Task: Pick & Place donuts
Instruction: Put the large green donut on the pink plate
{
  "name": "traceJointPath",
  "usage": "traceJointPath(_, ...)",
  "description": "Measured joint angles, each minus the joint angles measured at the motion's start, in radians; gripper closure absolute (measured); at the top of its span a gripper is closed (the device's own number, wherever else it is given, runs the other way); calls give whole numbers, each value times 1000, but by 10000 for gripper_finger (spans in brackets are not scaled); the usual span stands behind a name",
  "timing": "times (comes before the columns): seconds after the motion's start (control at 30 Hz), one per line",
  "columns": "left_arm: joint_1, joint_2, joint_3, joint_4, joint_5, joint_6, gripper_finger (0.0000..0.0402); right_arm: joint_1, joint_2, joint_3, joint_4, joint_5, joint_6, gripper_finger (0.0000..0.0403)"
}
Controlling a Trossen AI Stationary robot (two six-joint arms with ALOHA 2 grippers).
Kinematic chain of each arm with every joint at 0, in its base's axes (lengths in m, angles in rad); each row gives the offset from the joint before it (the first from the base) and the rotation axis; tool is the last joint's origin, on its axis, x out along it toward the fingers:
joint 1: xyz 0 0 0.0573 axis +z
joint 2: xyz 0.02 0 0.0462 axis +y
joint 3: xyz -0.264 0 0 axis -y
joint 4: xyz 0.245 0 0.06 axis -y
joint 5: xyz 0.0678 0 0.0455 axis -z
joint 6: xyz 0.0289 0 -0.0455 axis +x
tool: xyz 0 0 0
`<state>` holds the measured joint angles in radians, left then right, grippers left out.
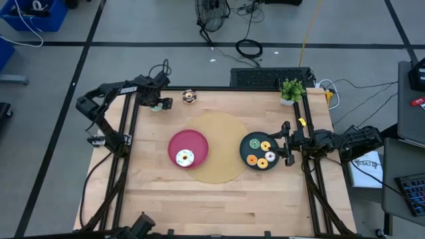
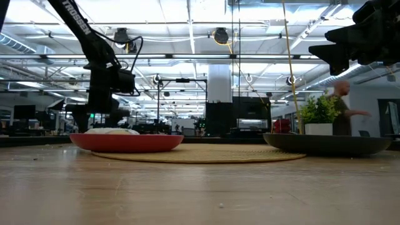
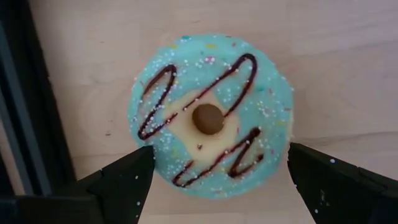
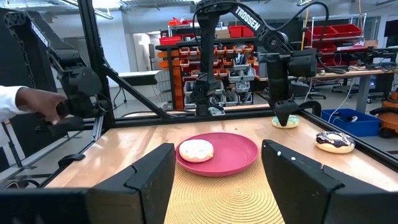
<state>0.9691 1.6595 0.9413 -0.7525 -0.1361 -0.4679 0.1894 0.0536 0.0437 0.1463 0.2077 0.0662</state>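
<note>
1. Donuts are split between places: a teal donut (image 3: 210, 116) lies on the bare worktop (image 1: 199, 206) at its far left corner, a chocolate donut (image 1: 190, 97) sits near it, a white donut (image 1: 184, 158) rests on the pink plate (image 1: 199, 143), and several more fill the black plate (image 1: 251, 141).
2. Left claw (image 1: 158, 103) hangs directly over the teal donut, jaws spread wide with a finger (image 3: 121, 180) on each side of the ring, gripping nothing yet.
3. Right claw (image 1: 287, 141) waits at the edge of the black plate, jaws apart and empty.
4. Judged step: the pick of the teal donut, just ahead of the squeeze.
5. Next move likely calls for a short drop so the fingers bracket the ring's sides, then a gentle close and straight lift.
6. The woven mat (image 1: 226, 169) and pink plate look like the probable drop spot.
</note>
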Motion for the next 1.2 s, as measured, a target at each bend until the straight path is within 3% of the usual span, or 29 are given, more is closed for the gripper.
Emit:
traceJointPath(0.5, -9, 2, 0, -5, -48, -14, 37, 0, 0, 0, 0, 0, 0, 176)
traceJointPath(1.2, 6, 2, 0, -6, -29, -126, 38, 0, 0, 0, 0, 0, 0, 177)
